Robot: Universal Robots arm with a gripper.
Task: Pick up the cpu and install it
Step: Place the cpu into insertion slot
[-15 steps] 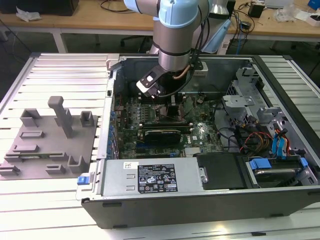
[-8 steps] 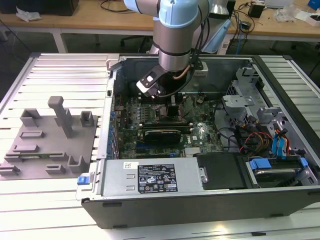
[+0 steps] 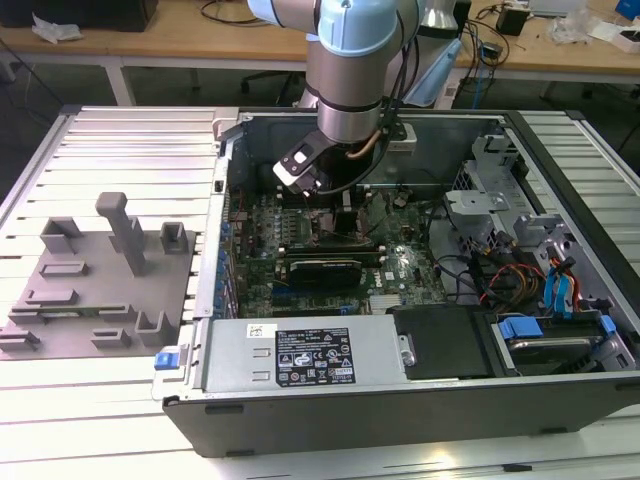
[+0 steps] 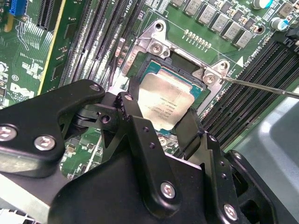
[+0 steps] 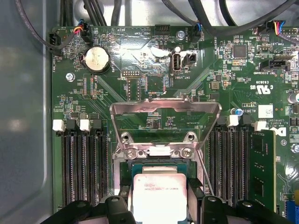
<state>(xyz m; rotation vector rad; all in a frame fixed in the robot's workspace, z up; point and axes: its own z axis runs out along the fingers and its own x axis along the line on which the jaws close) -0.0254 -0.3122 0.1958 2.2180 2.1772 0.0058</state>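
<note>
Over the open socket [image 5: 148, 166], between memory slots [image 5: 84, 172]: cpu [image 5: 160, 191] [image 4: 163, 102], silver top up, clamped on two sides by the gripper [image 5: 160, 201] [image 4: 159, 111]. Beyond it, raised metal lid [image 5: 163, 106], green board [image 5: 140, 60], cables [image 5: 205, 14]. Around that, open black case [image 3: 400, 400] lying on a pale slatted table [image 3: 120, 140], grey tray [image 3: 100, 290] on the exterior view's left. Behind, cluttered wooden benches [image 3: 200, 45].
</note>
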